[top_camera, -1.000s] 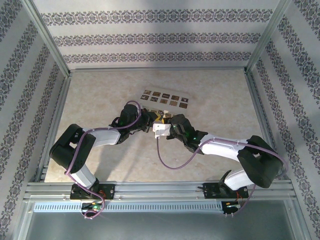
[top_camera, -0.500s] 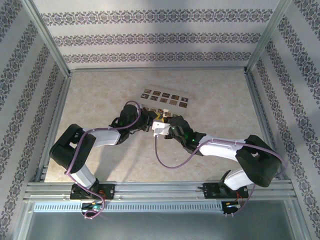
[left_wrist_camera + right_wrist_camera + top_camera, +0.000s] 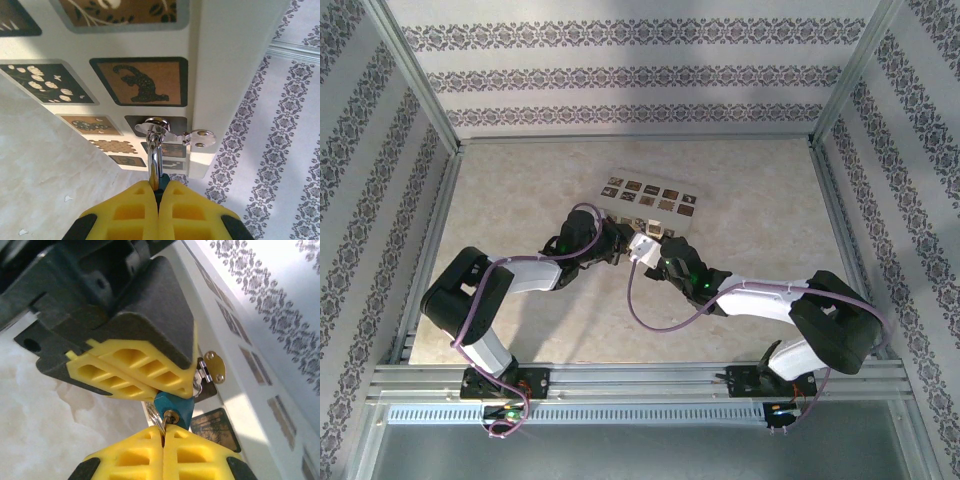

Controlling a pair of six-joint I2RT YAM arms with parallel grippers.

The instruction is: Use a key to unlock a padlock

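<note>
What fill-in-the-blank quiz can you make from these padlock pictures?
1. In the right wrist view, the padlock has a ___ body.
2. The left gripper and the right gripper both have ___ fingers.
3. The cable looping from the right arm is ___.
Missing words: blue; yellow; purple.

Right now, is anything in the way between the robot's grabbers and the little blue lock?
No, nothing visible. The left gripper pinches the padlock by its blue body, and the right gripper is shut right against its blue body.
</note>
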